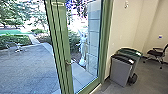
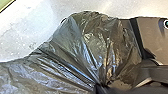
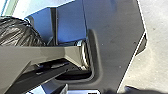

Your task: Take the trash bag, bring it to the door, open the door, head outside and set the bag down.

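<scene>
The left tool [image 2: 99, 87] is clenched on the trash bag [image 2: 95, 42] at a gathered point, where the folds of the film converge in the left wrist view. The bag is dark and glossy and spreads out on both sides of this point. The state of the right tool [image 3: 64, 89] cannot be determined. In the right wrist view, part of the bag lies beside the robot's jointed bar.

In the head view, a glass door [image 1: 83, 72] has a green frame and a handle [image 1: 67, 63] on its upright. Whether the door stands open cannot be determined. Beyond the glass are a paved yard [image 1: 27, 67], a hedge [image 1: 13, 40] and a white upright figure [image 1: 83, 50]. Indoors, to the right of the frame, two bins [image 1: 120, 71] stand close together by the wall [image 1: 122, 32]: one dark-lidded, one green-lidded. A wheeled chair [image 1: 157, 53] stands farther right.
</scene>
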### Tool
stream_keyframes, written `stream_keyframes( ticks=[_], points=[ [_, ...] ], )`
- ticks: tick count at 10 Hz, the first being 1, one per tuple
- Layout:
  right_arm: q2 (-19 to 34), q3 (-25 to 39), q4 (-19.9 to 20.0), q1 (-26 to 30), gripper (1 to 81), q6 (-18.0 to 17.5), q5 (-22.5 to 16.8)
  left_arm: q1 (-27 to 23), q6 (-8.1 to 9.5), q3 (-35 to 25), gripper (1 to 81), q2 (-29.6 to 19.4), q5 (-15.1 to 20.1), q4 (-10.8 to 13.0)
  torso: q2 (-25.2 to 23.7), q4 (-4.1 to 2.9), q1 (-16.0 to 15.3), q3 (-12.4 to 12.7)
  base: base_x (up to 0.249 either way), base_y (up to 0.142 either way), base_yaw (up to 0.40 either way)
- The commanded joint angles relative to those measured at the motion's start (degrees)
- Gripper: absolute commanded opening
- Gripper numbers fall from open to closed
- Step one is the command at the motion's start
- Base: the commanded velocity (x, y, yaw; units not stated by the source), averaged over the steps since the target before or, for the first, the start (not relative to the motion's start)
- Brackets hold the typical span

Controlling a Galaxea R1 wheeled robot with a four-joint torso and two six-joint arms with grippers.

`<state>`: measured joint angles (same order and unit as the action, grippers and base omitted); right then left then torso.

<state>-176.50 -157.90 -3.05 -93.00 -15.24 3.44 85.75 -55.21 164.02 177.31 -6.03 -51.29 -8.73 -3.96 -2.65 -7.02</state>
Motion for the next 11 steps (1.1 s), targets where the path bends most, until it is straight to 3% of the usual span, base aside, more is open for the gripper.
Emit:
stream_keyframes(
  ticks=[1, 11],
  points=[
    [-0.4, 0.3, -0.3, 1.9, 81.1, -0.1, -3.1, -2.6, -0.07, 0.2, 1.0, 0.1, 3.5, -0.1, 0.0, 0.0, 0.0, 0.0, 0.151, 0.0, 0.0],
    [-0.5, 0.3, -0.4, 1.9, 81.1, -0.1, -3.0, -2.6, -0.07, 0.2, 1.0, 0.0, 3.5, 0.0, 0.0, 0.0, 0.0, 0.0, 0.151, 0.0, 0.0]
  ],
)
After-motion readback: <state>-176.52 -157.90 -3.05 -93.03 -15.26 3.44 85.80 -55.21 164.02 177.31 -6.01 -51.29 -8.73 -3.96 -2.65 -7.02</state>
